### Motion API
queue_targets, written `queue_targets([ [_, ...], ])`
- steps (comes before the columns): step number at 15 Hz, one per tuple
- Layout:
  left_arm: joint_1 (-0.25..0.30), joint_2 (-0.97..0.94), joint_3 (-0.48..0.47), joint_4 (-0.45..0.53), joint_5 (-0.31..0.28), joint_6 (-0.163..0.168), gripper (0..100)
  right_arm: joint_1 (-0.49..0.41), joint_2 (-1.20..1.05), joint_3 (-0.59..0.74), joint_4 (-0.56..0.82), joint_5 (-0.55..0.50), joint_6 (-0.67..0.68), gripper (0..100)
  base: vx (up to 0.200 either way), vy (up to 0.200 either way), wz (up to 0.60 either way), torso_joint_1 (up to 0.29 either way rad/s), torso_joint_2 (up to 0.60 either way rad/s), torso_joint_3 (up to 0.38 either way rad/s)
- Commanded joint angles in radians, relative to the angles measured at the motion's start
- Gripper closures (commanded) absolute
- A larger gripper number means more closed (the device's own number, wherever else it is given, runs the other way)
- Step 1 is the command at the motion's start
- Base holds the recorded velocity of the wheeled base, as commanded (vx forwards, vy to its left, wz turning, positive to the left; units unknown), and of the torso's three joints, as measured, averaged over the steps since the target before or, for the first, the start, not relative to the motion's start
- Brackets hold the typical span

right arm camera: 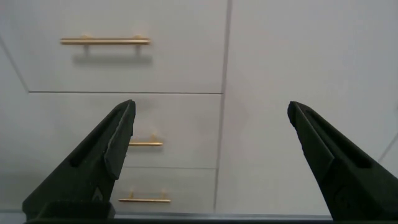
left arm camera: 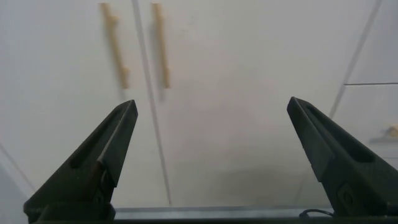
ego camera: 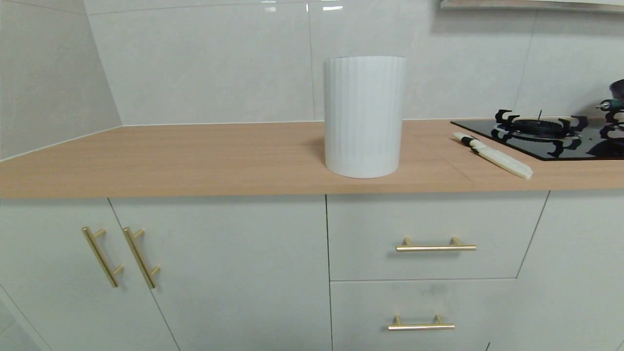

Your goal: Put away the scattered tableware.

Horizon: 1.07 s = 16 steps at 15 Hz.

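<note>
The left gripper [left arm camera: 211, 102] and right gripper [right arm camera: 211, 104] hung wide open and empty, facing the cabinet fronts [left arm camera: 249, 74]. The right one would probably best rise and close across the knife [ego camera: 492, 156] at its dark handle. Slim and pale-bladed, the knife lay flat on the tabletop [ego camera: 195, 156], between the ribbed white holder [ego camera: 364, 117] and the stove [ego camera: 541, 131].

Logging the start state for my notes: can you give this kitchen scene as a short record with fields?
container: white ribbed cylinder upright on wooden counter
tableware: knife flat on counter, between cylinder and gas hob
left pincer: open, facing cabinet doors
right pincer: open, facing drawers
</note>
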Motion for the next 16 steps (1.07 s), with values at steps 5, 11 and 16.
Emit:
queue_targets([
  [5,0.0,0.0,0.0,0.0,0.002,-0.002,0,0.001,0.002,0.0,-0.001,-0.003,0.002,0,0.0,-0.08,0.0,0.001,0.0,0.001],
  [11,0.0,0.0,0.0,0.0,0.0,-0.002,0,0.001,0.002,0.0,-0.001,-0.003,0.002,0,0.033,0.0,0.0,0.0,0.0,0.0],
  [16,0.0,0.0,0.0,0.0,0.0,-0.002,0,0.001,0.002,0.0,0.001,-0.004,0.002,0,0.08,0.0,0.0,0.0,0.0,0.003],
])
